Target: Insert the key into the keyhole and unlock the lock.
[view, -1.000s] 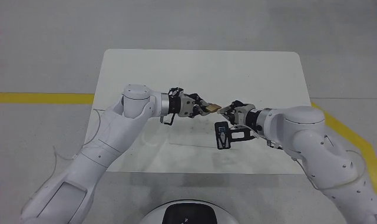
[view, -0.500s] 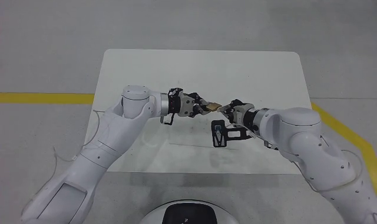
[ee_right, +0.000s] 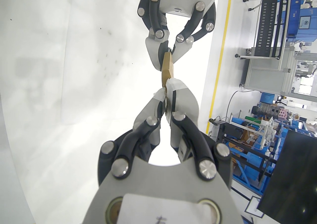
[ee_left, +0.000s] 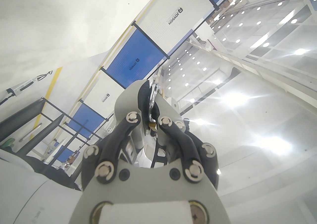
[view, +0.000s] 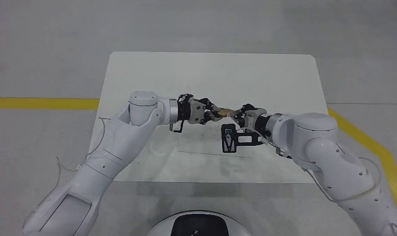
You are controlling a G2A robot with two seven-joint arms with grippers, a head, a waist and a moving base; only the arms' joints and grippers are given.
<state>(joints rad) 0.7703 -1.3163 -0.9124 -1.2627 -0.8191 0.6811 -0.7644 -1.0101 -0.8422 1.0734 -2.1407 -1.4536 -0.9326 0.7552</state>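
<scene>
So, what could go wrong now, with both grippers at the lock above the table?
The left gripper pinches the brass lock only at its shackle end, in the air; a push from the key could tilt it.
The right gripper covers the lock's other end, so the keyhole is hidden; a misaligned key might jam or slip.

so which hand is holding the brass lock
The left hand, clamped on the brass lock by its shackle; the right hand pinches the key at the lock's opposite end.
</scene>
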